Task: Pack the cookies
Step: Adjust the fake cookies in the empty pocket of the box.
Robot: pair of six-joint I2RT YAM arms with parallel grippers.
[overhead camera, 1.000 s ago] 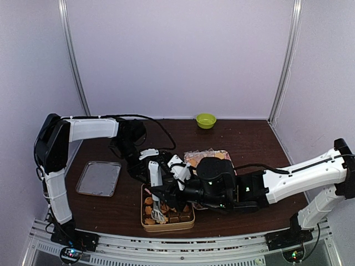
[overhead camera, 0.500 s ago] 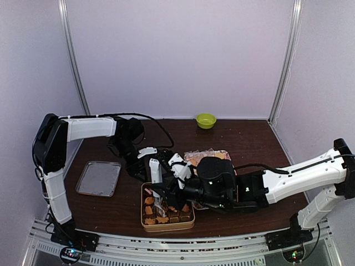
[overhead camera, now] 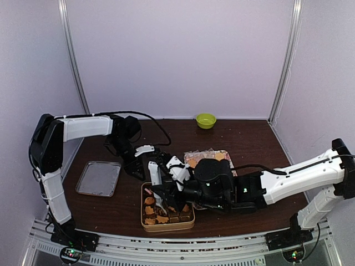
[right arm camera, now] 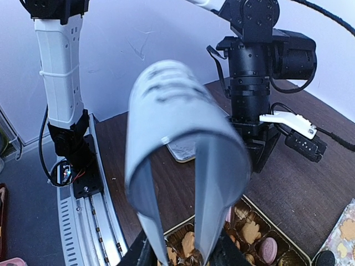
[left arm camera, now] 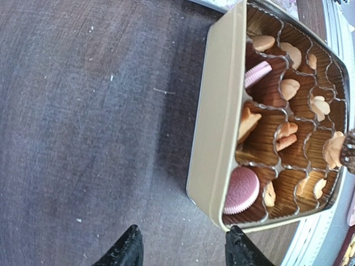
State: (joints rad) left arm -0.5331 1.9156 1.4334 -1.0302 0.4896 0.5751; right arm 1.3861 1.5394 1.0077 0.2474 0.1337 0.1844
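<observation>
A gold tin [overhead camera: 145, 224] lined with brown paper cups sits at the table's near edge and holds several cookies [overhead camera: 150, 210], tan and pink. In the left wrist view the tin's wall [left arm camera: 219, 138] fills the right side, with a pink cookie [left arm camera: 241, 190] in the near corner. My left gripper [left arm camera: 183, 252] is open and empty, over bare table just behind the tin [overhead camera: 152, 178]. My right gripper [right arm camera: 180, 257] is shut on grey tongs [right arm camera: 177, 111], whose tips reach down into the tin [right arm camera: 260, 244]. I cannot tell whether the tips hold a cookie.
A packet of more cookies [overhead camera: 208, 157] lies behind the tin, partly hidden by my right arm [overhead camera: 244, 188]. A silver tray [overhead camera: 99, 178] lies at the left. A green bowl [overhead camera: 206, 120] stands at the back. The rail [right arm camera: 83, 221] runs along the table's near edge.
My left gripper has hardly moved and is still close by the tin. The right gripper with the tongs has stayed over the tin, shifting only slightly.
</observation>
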